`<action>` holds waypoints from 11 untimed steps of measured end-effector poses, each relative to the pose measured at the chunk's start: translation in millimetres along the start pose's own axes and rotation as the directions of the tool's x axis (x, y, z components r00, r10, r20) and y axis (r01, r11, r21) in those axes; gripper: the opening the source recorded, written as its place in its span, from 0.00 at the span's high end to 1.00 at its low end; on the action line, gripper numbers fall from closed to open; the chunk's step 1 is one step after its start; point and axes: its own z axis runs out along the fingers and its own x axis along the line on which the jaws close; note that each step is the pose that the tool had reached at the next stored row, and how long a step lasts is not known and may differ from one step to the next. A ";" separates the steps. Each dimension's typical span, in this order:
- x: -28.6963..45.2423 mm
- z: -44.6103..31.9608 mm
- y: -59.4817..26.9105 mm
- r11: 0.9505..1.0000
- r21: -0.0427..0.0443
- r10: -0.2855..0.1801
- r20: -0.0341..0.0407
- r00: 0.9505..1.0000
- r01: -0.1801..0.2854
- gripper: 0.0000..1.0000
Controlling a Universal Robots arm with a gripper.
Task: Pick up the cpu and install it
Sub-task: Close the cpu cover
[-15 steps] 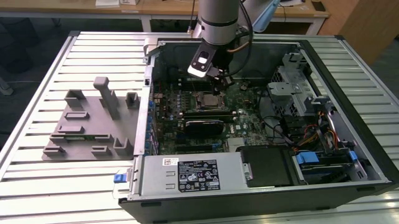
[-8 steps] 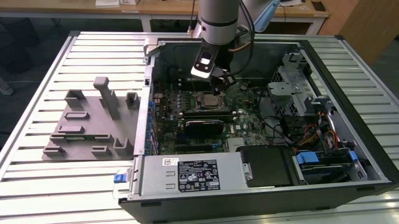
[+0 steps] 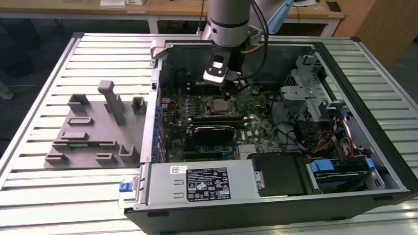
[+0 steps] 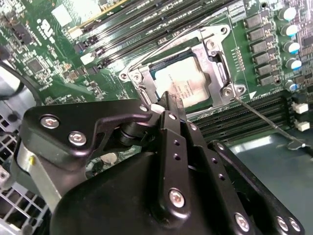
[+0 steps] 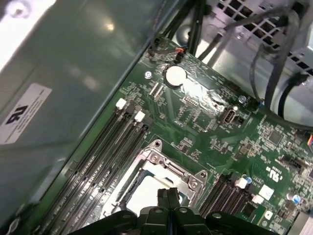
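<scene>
The cpu (image 4: 188, 83) lies flat in the motherboard socket, its pale silver top showing through the metal socket frame (image 4: 220, 63). It also shows in the first wrist view as the cpu (image 5: 146, 193) and in the exterior view as the cpu (image 3: 219, 104). My gripper (image 4: 171, 104) hangs just above the chip's edge with its two black fingers (image 5: 163, 196) pressed together and nothing between them. In the exterior view the gripper (image 3: 228, 89) is inside the open computer case, right over the socket. A thin lever rod (image 4: 264, 122) sticks out from the socket frame.
Memory slots (image 5: 105, 152) run beside the socket. Grey holder blocks (image 3: 91, 132) stand on the slatted table at the exterior view's left. A power supply (image 3: 202, 181), a drive cage (image 3: 307, 98) and cable bundles (image 3: 326, 142) crowd the case.
</scene>
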 end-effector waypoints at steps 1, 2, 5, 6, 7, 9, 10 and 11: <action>0.0 0.0 0.0 1.000 0.000 -0.011 0.000 1.000 0.011 0.89; 0.0 0.0 0.0 1.000 -0.001 -0.023 0.000 1.000 0.023 0.89; 0.0 0.1 0.0 0.998 -0.002 -0.058 -0.001 0.998 0.058 0.89; 0.0 0.2 0.0 0.998 -0.003 -0.069 -0.001 0.998 0.069 0.89; 0.0 0.2 -0.1 0.997 -0.003 -0.081 -0.001 0.997 0.081 0.89; 0.0 0.3 0.0 0.995 -0.004 -0.104 -0.001 0.995 0.104 0.89; 0.0 0.3 0.0 0.993 -0.004 -0.116 -0.001 0.993 0.116 0.89; 0.0 0.3 0.0 0.992 -0.004 -0.127 -0.001 0.992 0.127 0.89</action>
